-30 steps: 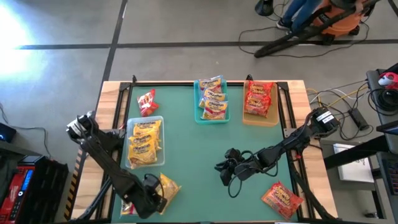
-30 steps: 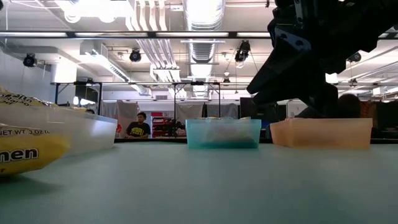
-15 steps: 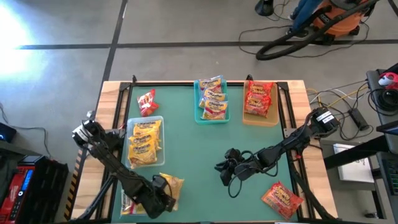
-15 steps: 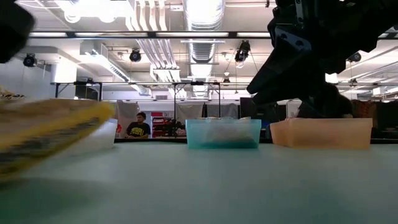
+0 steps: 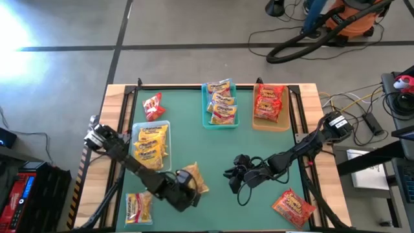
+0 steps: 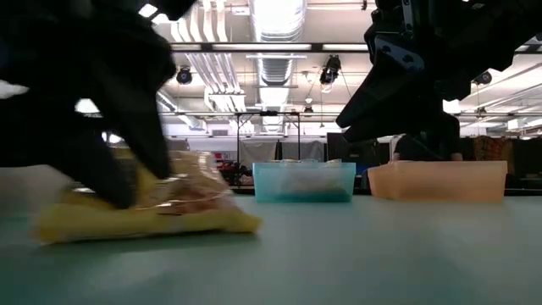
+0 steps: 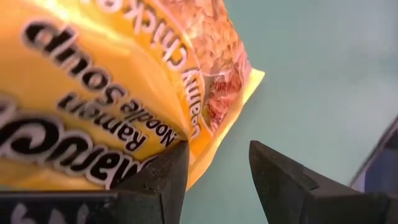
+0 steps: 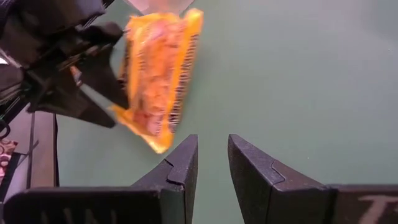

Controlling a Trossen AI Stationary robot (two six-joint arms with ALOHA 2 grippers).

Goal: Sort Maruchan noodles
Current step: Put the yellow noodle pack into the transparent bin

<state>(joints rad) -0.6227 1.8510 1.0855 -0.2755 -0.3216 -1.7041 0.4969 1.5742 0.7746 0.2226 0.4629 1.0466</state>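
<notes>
- The table (image 5: 259, 149) is carrying three trays along its far half, and most of the sorting is looking done.
- The clear tray (image 5: 150, 147) is holding yellow packets, the teal tray (image 5: 220, 122) orange-yellow ones, the tan tray (image 5: 270, 123) red ones.
- The left gripper (image 5: 183, 193) is working near the front middle, clamping a yellow packet (image 5: 195, 179) by its edge, low over the table; it is carrying it away from the clear tray, toward the right gripper.
- The right gripper (image 5: 234, 173) is waiting mid-table, fingers nearly closed and holding nothing.
- Three packets are lying loose: a red one (image 5: 293, 206) at the front right, a small red one (image 5: 152, 106) beyond the clear tray, a yellow one (image 5: 138, 207) at the front left.
</notes>
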